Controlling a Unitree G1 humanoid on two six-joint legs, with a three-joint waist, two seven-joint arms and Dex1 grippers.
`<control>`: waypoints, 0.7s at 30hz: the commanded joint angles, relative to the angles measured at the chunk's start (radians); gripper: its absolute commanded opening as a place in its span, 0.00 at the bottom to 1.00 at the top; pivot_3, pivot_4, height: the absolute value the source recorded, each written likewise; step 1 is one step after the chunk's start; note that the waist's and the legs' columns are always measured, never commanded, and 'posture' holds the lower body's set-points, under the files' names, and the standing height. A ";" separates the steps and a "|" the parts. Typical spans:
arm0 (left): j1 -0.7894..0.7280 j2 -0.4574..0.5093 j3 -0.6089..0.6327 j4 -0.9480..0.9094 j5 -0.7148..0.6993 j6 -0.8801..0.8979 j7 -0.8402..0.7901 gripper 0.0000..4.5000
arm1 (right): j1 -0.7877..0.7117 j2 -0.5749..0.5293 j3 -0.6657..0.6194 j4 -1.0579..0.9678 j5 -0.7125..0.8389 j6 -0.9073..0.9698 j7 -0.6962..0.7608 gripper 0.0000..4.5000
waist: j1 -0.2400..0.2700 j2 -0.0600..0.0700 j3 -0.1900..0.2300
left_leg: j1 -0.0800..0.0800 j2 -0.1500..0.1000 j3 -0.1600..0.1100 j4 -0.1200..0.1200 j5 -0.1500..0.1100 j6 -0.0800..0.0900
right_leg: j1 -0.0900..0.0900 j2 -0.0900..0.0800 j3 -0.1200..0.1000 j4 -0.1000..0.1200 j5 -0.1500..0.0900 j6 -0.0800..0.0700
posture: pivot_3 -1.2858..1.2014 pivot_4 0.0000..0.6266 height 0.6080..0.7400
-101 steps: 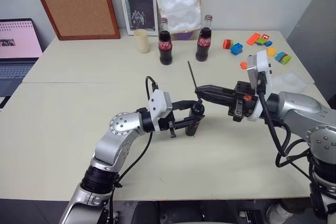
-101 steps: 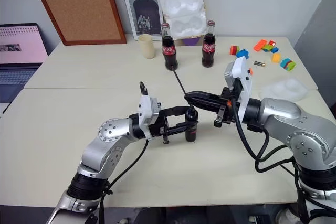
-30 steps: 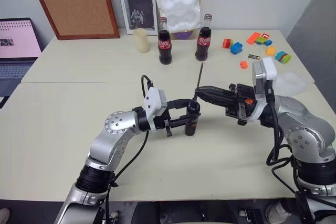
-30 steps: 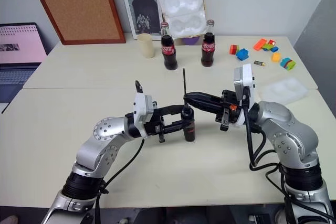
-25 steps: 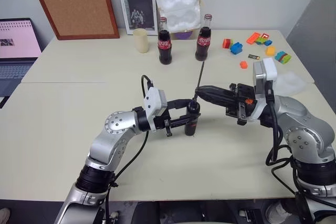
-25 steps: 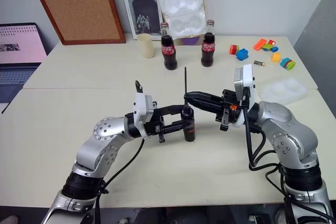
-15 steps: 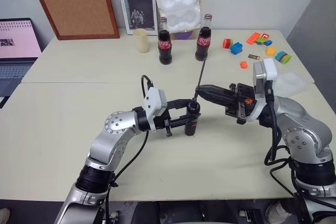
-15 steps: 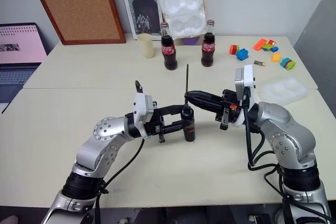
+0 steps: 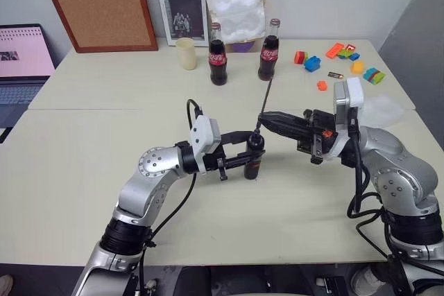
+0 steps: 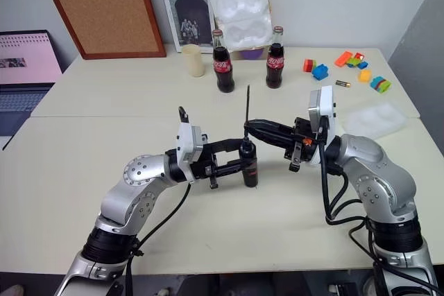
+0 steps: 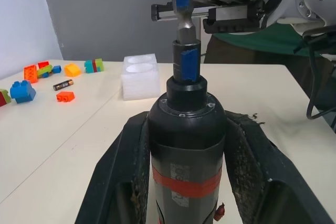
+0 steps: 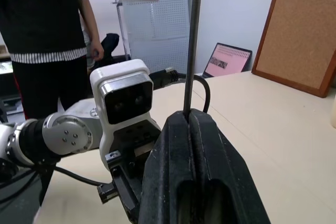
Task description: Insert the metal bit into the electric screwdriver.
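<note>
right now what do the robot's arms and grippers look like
Both arms are silver-grey metal with rounded joint housings and black segments nearer the body. A white camera box sits on each wrist, and black cables loop along the arms. The left gripper and right gripper each have two black tapered fingers; the right wrist has a small orange-red mark.

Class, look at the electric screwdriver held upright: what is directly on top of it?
The metal bit, pinched by the right gripper, stands above the electric screwdriver, which the left gripper holds. Its lower end has entered the socket.
</note>
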 commanded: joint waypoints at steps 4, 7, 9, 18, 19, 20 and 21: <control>-0.001 0.010 -0.007 -0.015 0.019 -0.001 -0.004 0.36 | 0.008 -0.050 0.048 -0.053 -0.045 0.027 0.018 0.00 | 0.000 0.000 0.000 | 0.000 0.000 0.000 0.000 0.000 0.000 | 0.000 0.000 0.000 0.000 0.000 0.000 | 0.52 0.24 1.00; -0.002 0.009 -0.007 -0.014 0.020 -0.001 -0.006 0.36 | 0.002 -0.073 0.057 -0.056 -0.047 0.077 -0.015 0.00 | 0.000 0.000 0.000 | 0.001 0.000 0.000 0.000 0.000 0.000 | 0.001 0.000 0.000 0.000 -0.001 -0.001 | 0.52 0.24 1.00; -0.002 0.009 -0.007 -0.016 0.022 -0.001 -0.007 0.36 | -0.010 -0.084 0.054 -0.052 -0.031 0.119 -0.039 0.00 | 0.000 0.000 0.000 | 0.001 0.000 0.000 0.000 0.000 0.000 | 0.001 0.000 0.000 0.000 -0.001 -0.002 | 0.52 0.24 1.00; -0.005 0.010 -0.005 -0.011 0.025 -0.005 -0.013 0.36 | -0.076 -0.126 0.038 -0.049 0.061 0.255 -0.048 0.00 | 0.001 0.000 0.000 | 0.003 0.000 0.000 0.001 0.000 0.000 | 0.003 0.000 0.000 0.000 -0.001 -0.002 | 0.52 0.24 1.00; -0.005 0.010 -0.006 -0.012 0.026 -0.007 -0.015 0.36 | -0.088 -0.128 0.042 -0.038 0.060 0.260 -0.046 0.00 | 0.001 0.000 0.000 | 0.003 0.000 0.000 0.001 0.000 0.000 | 0.003 0.000 0.000 0.000 -0.001 -0.002 | 0.52 0.24 1.00; -0.005 0.010 -0.006 -0.012 0.026 -0.007 -0.016 0.36 | -0.096 -0.128 0.044 -0.031 0.059 0.265 -0.045 0.00 | 0.001 0.000 0.000 | 0.003 0.000 0.000 0.000 0.000 0.000 | 0.003 0.000 0.000 0.000 -0.001 -0.002 | 0.52 0.24 1.00; -0.005 0.010 -0.006 -0.012 0.027 -0.008 -0.017 0.36 | -0.101 -0.130 0.046 -0.026 0.056 0.267 -0.041 0.00 | 0.000 0.000 0.000 | 0.003 0.000 0.000 0.000 0.000 0.000 | 0.003 0.000 0.000 0.000 -0.001 -0.002 | 0.52 0.24 1.00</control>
